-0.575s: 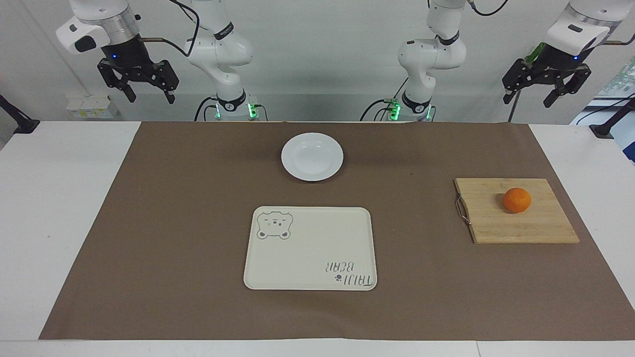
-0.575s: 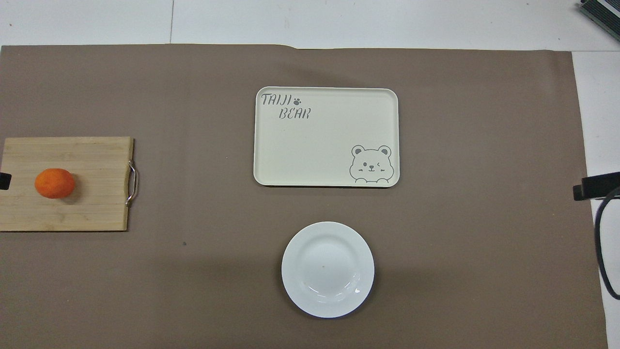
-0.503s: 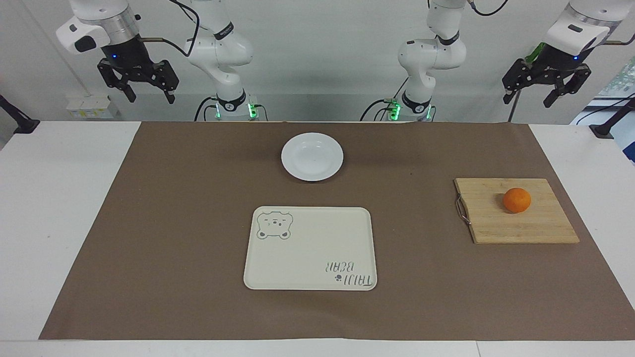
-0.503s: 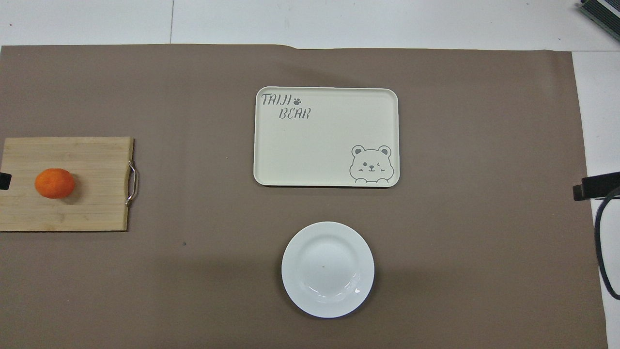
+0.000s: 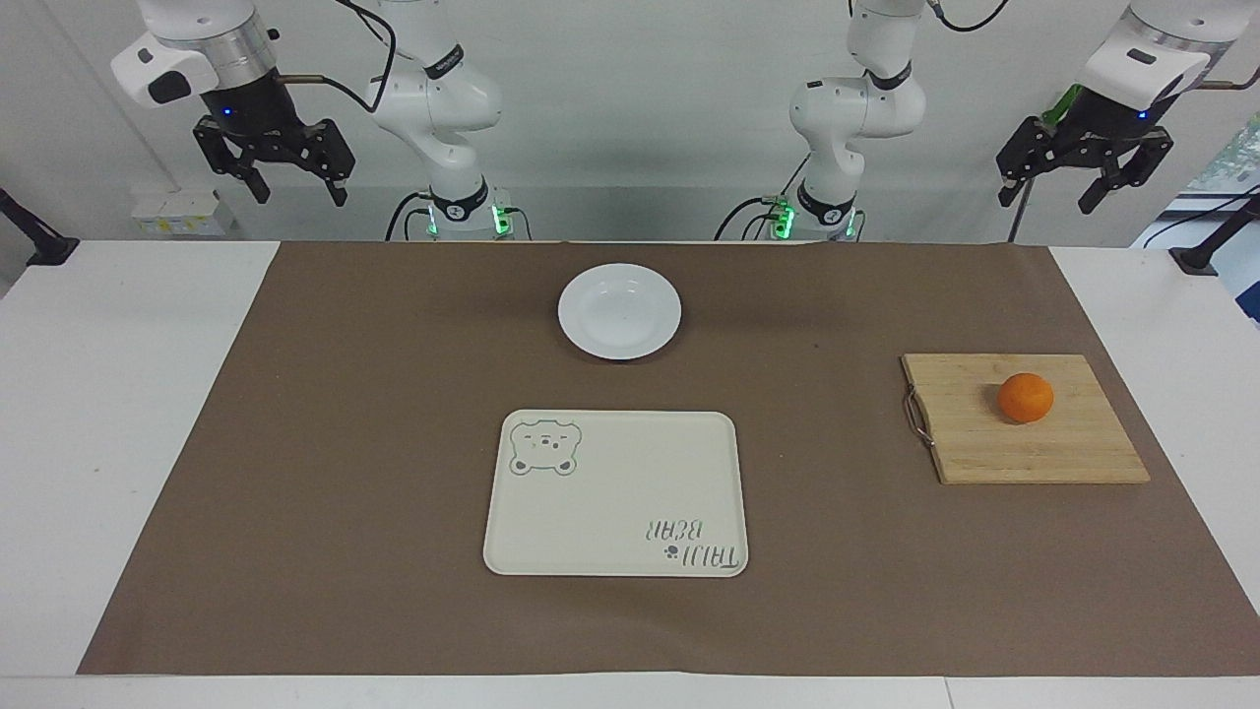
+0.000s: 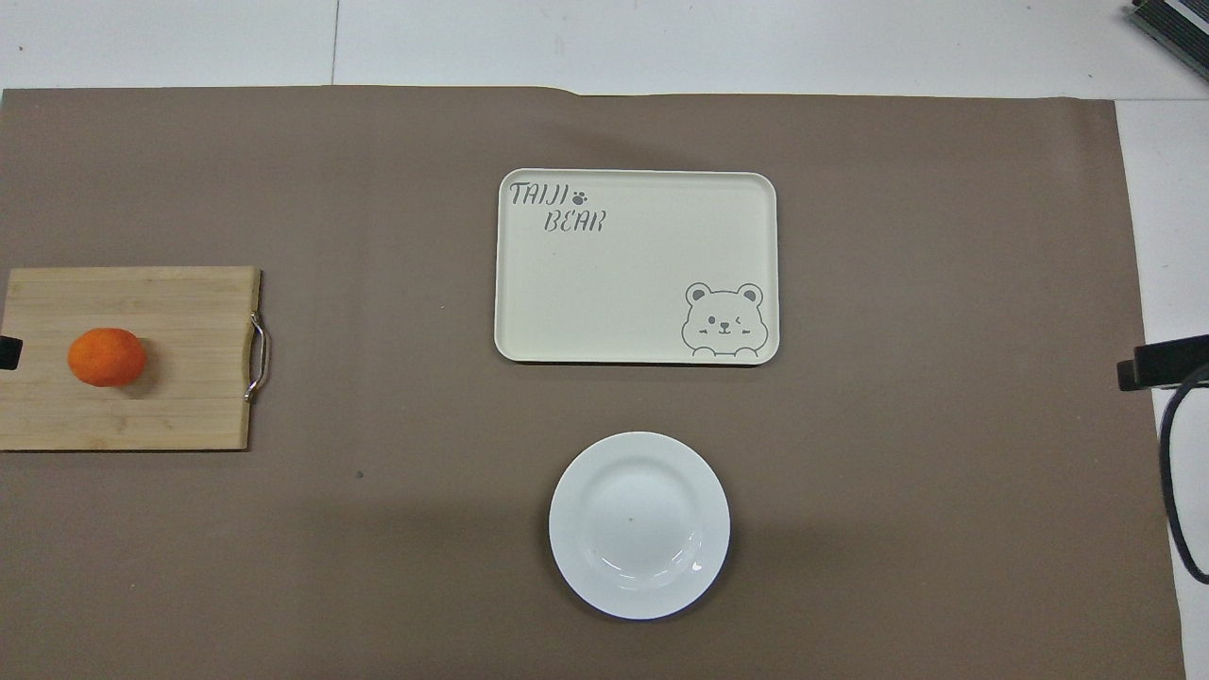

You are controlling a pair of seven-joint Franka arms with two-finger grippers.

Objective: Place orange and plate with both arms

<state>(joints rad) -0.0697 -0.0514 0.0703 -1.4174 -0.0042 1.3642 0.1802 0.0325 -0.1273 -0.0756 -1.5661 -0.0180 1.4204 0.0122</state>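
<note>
A brown mat (image 6: 378,567) covers most of the white bench (image 6: 661,38). At frame centre lies a cream tray (image 6: 623,312) (bear printed in its lower right corner). Below it, at lower centre, sits the white plate (image 6: 639,525), apart from the tray. At the left edge a wooden cutting board (image 6: 179,312) carries the orange (image 6: 107,357), its metal handle (image 6: 257,357) facing frame centre

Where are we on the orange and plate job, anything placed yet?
Nothing is placed yet. The orange sits on the cutting board, the plate lies bare on the mat, and the tray holds nothing. Nothing is in hand: left gripper and right gripper hang open, raised. Both pickups remain.
</note>
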